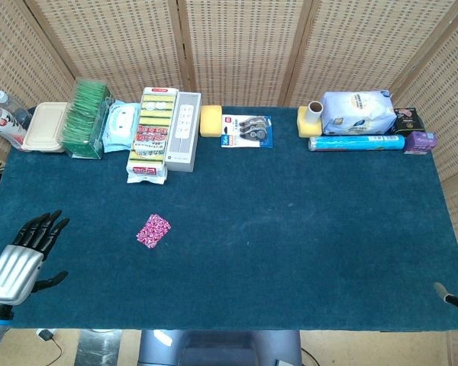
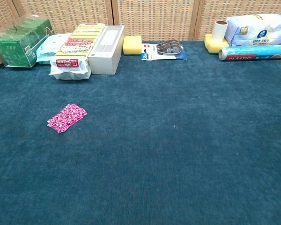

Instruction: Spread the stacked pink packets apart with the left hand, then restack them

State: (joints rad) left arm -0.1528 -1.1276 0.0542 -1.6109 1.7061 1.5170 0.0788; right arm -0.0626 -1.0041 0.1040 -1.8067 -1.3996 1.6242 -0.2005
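The pink packets (image 1: 153,229) lie as one neat stack on the blue cloth of the desk (image 1: 290,252), in its left half and toward the front, tilted on a diagonal; in the chest view they show as a single patterned pink rectangle with nothing touching them. The left hand (image 1: 24,255) hovers at the front left corner of the desk, well apart from the packets, palm down with its dark fingers (image 1: 46,226) spread and extended forward, holding nothing. Of the right hand (image 1: 452,296) only a small grey part shows at the far right edge of the head view, and whether it is spread or curled cannot be told. Along the back edge stand a green tea box (image 1: 85,118), a pale lidded container (image 1: 45,126), a wet wipes pack (image 1: 121,126), a pack of yellow sponges (image 1: 151,131), a grey power strip box (image 1: 184,130), a loose yellow sponge (image 1: 211,120), a carded pair of correction tapes (image 1: 246,130), a white tissue bag (image 1: 358,112) and a blue roll of plastic wrap (image 1: 356,142)
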